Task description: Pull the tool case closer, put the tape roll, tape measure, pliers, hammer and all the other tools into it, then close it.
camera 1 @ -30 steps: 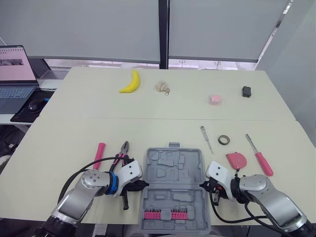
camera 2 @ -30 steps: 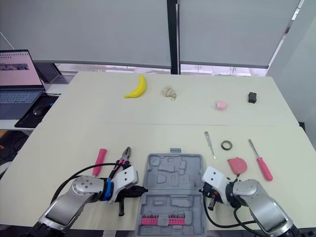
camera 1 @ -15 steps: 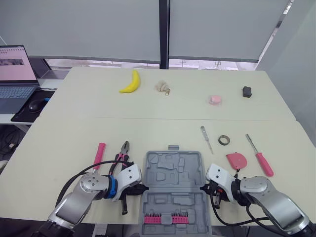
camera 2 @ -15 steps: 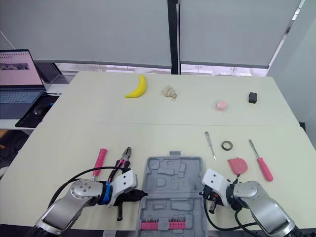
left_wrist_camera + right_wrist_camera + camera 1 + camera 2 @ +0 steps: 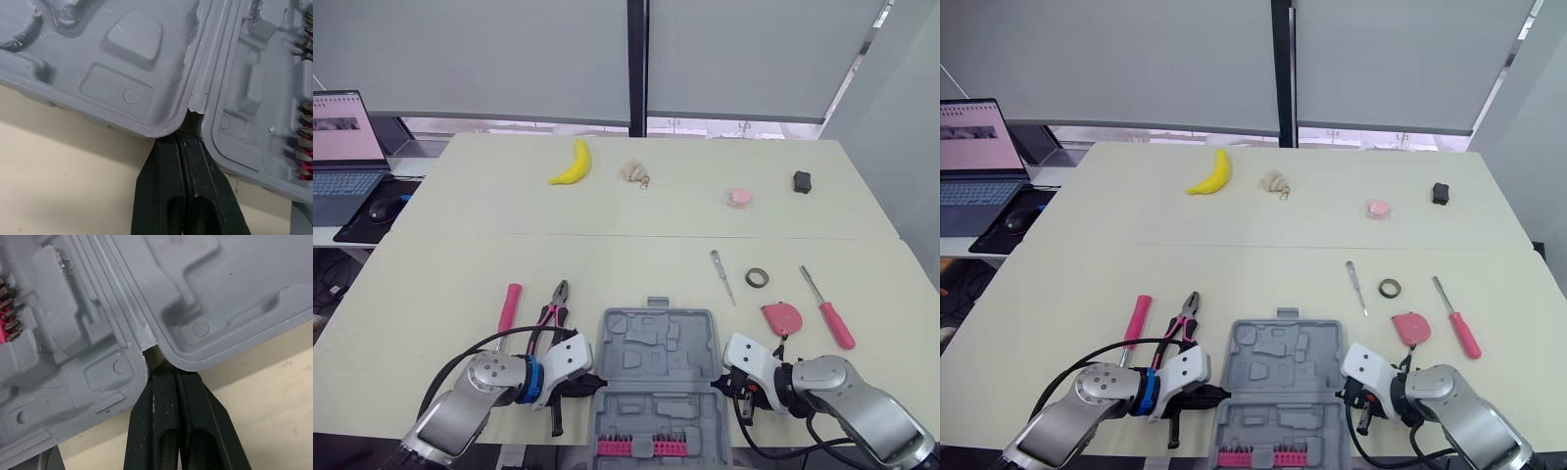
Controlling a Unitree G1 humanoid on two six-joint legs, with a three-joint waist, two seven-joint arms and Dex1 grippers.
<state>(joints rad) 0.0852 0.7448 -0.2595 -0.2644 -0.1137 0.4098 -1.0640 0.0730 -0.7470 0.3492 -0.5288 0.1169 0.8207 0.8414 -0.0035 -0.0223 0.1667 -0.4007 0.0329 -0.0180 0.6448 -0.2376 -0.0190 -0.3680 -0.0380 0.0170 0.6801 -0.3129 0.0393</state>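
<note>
Two grey moulded halves of the tool case (image 5: 656, 364) lie open at the desk's (image 5: 607, 257) 6 o'clock edge, with pink bits in the near half. The left gripper (image 5: 188, 121) and right gripper (image 5: 168, 367), fingers closed together, touch its hinge notches. Pliers (image 5: 551, 317) and hammer (image 5: 510, 305) lie at the case's 9 o'clock, tape measure (image 5: 782, 316) and tape roll (image 5: 758, 277) at 2 o'clock.

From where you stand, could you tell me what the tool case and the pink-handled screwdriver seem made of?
Tool case: probably matte grey moulded plastic, given its shaped recesses and ragged edge trim. Screwdriver: shiny shaft, likely metal; smooth pink handle, probably plastic.
</note>
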